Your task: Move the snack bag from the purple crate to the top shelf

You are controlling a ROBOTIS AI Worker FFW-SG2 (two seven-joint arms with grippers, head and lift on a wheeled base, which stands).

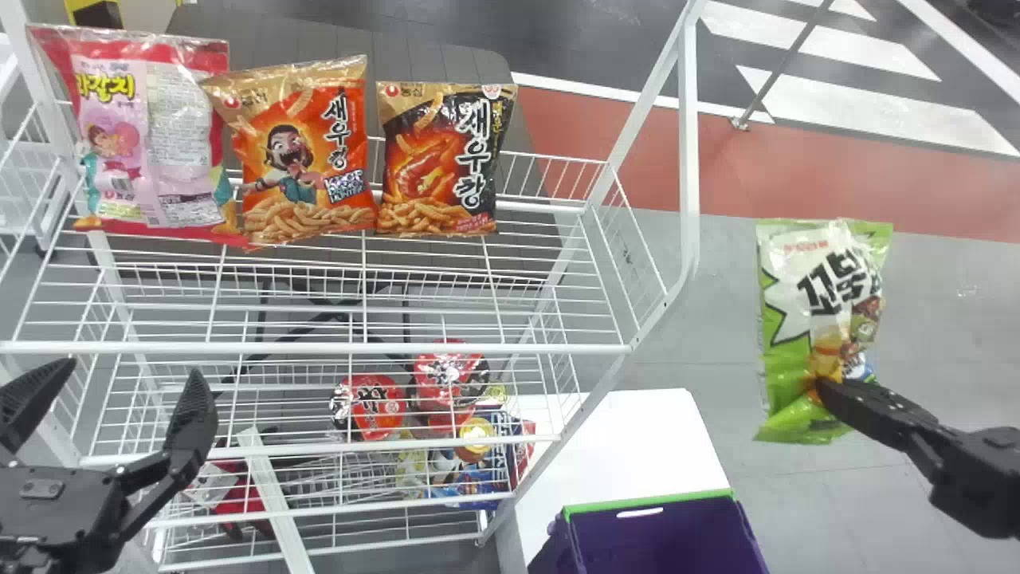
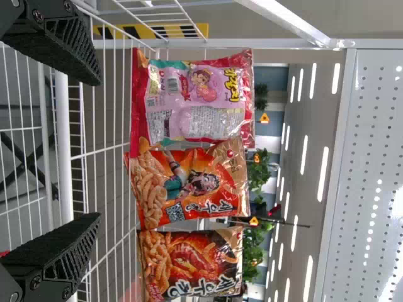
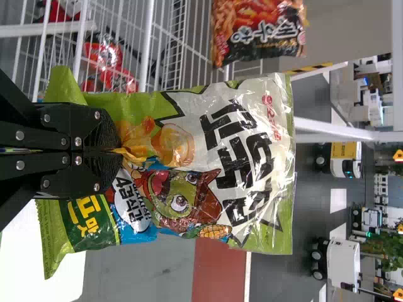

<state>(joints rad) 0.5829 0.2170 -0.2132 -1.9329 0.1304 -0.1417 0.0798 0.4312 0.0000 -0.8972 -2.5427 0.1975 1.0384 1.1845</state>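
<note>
The snack bag [image 1: 793,335] hung upright at about 3 o'clock in your head view, clear of the purple crate [image 1: 661,542] at its 7 o'clock. Your right gripper [image 3: 118,151] had its fingers pressed together on a fold of the bag's front, low down, so the tall upper part stood free and could have tipped or folded if you hurried. The top shelf [image 1: 478,348] lay toward 9 o'clock, and carrying the bag there looked like the step in hand. You needed first to bring it round the 6 o'clock side of the white post [image 1: 687,143], keeping its base above the front rail, then ease it toward 10 o'clock. The place to aim for was just on the 3 o'clock side of the dark bag [image 1: 446,159], base down on the wires before you let go. Your left gripper [image 1: 131,372] waited at 8 o'clock, fingers spread with nothing between them.
</note>
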